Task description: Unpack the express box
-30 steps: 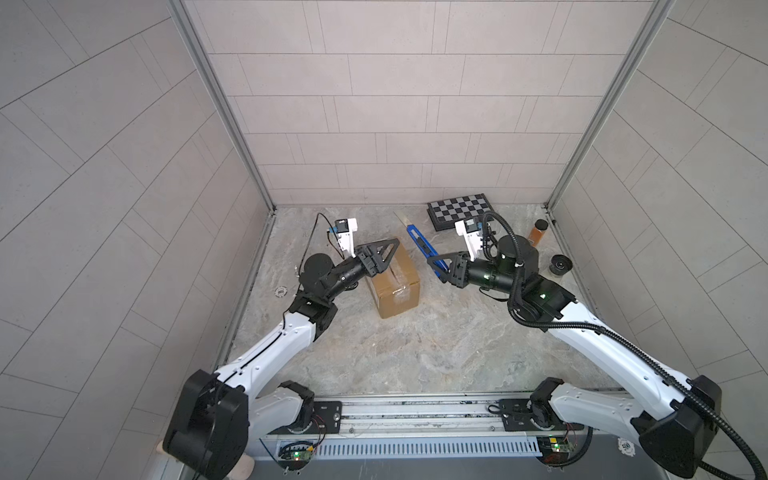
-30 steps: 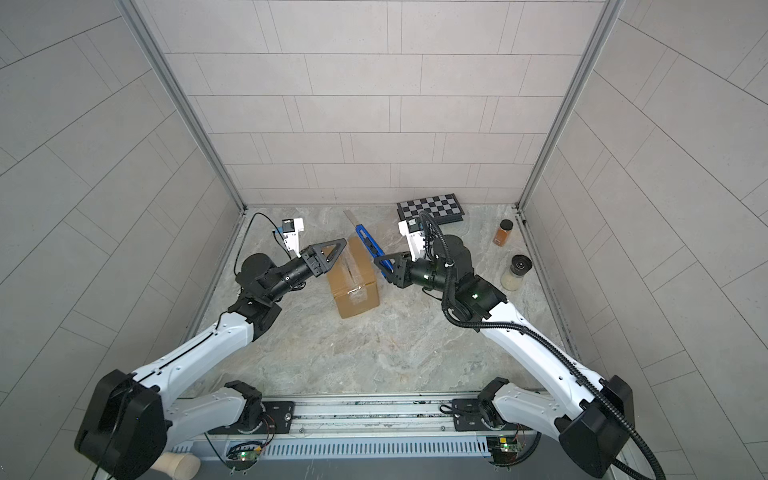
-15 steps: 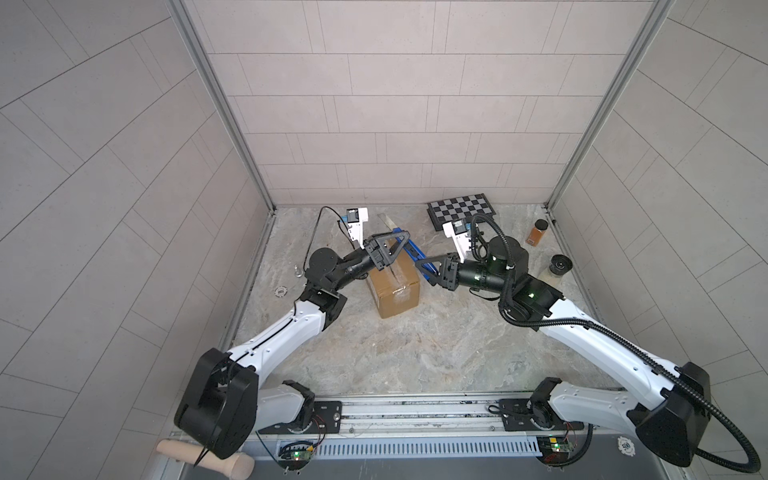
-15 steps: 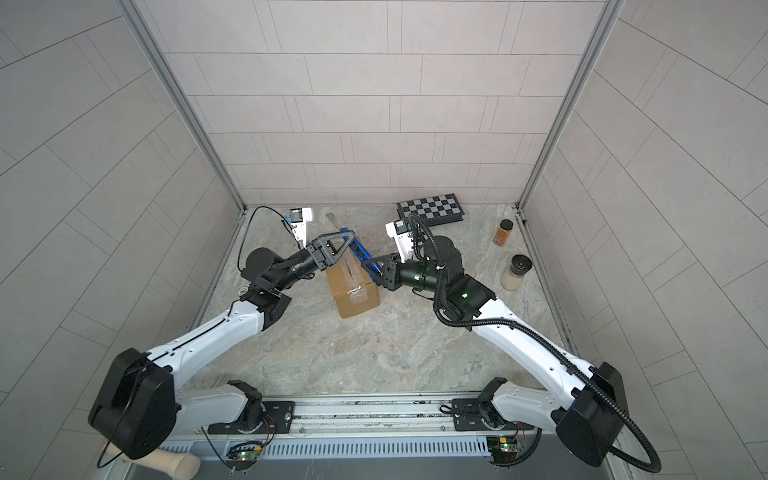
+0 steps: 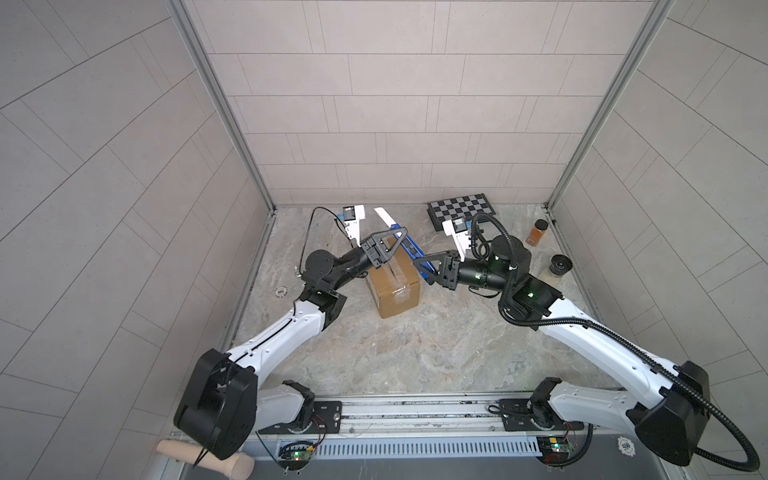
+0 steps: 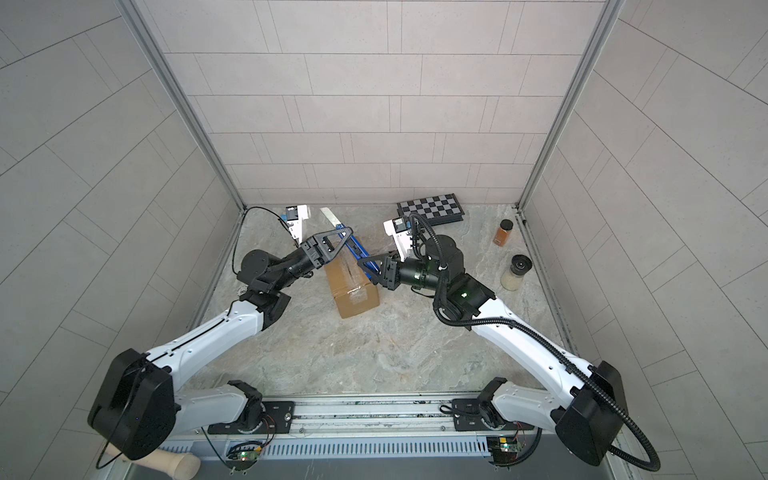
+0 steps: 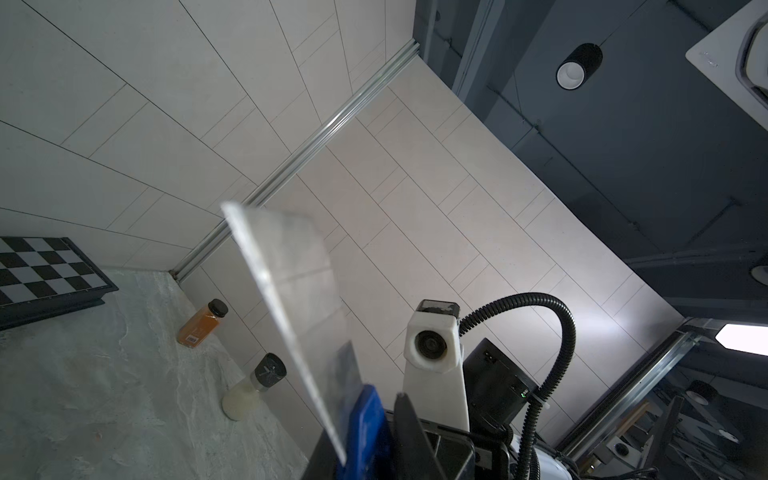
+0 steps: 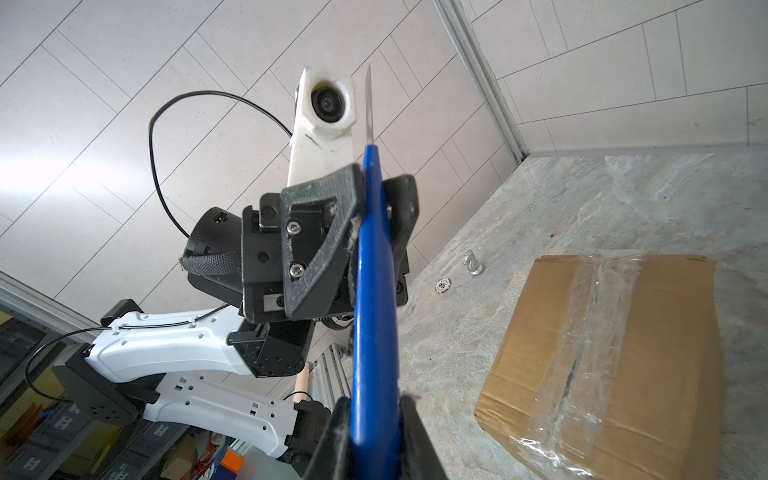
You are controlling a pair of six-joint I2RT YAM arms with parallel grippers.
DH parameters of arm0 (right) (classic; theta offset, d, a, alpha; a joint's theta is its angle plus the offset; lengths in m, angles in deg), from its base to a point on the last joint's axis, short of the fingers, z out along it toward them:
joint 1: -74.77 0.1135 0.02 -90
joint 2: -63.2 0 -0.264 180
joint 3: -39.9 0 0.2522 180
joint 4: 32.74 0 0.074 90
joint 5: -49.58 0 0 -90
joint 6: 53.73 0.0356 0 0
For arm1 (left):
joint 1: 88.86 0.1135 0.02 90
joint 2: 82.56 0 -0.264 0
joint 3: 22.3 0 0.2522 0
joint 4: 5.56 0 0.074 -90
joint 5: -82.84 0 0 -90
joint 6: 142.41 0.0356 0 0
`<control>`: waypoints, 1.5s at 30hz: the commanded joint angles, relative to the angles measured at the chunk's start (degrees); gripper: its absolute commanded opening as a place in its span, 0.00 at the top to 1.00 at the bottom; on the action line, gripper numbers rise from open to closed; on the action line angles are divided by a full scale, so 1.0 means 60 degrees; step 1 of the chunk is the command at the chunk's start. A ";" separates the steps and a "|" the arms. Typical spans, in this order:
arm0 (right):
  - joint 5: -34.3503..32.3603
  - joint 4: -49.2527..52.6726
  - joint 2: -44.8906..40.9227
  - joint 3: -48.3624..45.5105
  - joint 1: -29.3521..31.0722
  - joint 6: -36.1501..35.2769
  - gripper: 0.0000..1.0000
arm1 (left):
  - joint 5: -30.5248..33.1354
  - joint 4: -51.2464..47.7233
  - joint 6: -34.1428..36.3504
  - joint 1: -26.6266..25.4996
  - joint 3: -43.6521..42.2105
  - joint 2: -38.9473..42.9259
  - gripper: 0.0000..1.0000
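Brown cardboard express box, taped seam up, standing on tabletop nearer its far edge; blue-handled knife aloft just beside it, jaws of left gripper clenched on the handle near the blade, jaws of right gripper clenched on its butt end.

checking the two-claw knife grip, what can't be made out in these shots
Express box contents: taped shut, every view.
Knife blade edge: blurred, too close, left wrist view.
Left claw far finger: partly behind the knife handle, right wrist view.
Poker chip print: too small.
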 commanded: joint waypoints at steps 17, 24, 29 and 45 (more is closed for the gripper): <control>-0.2202 -0.3460 -0.0968 -0.1955 0.0310 0.1624 0.29 | 0.1123 0.2774 -0.0820 -0.0032 -0.0592 -0.0324 1.00; -0.3334 -0.4416 -0.1051 -0.2197 0.0744 0.1699 0.31 | 0.1344 0.2915 -0.0872 -0.0151 -0.0695 -0.0354 1.00; -0.3583 -0.4910 -0.0705 -0.2168 0.0921 0.1860 0.37 | 0.1434 0.3051 -0.0972 -0.0222 -0.0693 -0.0415 1.00; -0.3622 -0.5413 -0.0002 -0.1992 0.1180 0.2085 0.65 | 0.1532 0.3088 -0.0988 -0.0237 -0.0771 -0.0420 1.00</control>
